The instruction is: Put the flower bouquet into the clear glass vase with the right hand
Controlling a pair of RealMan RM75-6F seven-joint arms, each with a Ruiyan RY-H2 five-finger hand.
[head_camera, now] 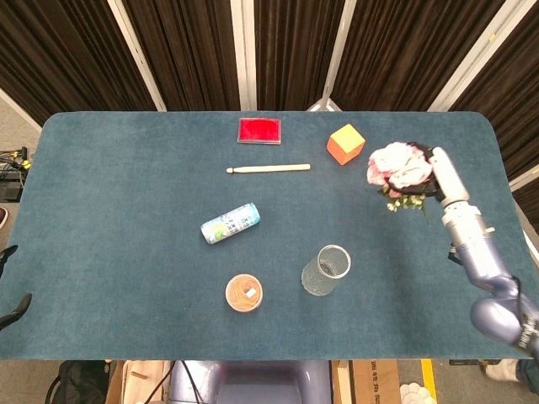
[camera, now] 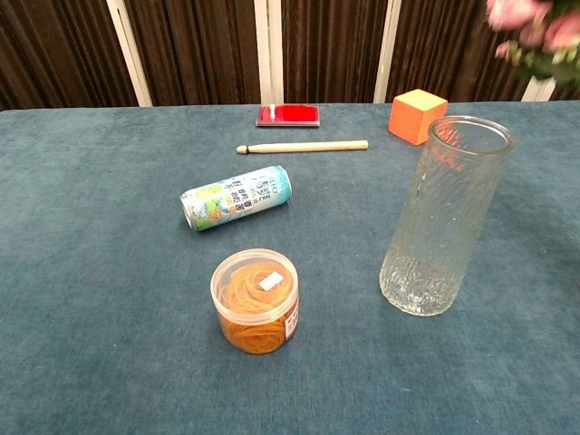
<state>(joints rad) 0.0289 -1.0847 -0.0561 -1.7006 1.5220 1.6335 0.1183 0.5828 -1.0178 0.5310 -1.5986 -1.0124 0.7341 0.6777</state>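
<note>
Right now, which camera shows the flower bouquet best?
The head view: the whole flower bouquet shows there, gripped by the right hand beyond the glass vase. The chest view catches only blurred blooms at its top right corner, no hand.

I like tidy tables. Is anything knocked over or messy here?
Only the drink can: it lies on its side on the table, not standing. The glass vase and the tub of rubber bands stand upright; nothing looks spilled.

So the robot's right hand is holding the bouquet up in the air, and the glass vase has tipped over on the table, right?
Not quite. The glass vase stands upright on the table, as the chest view shows. The right hand does hold the bouquet up in the air.
</note>
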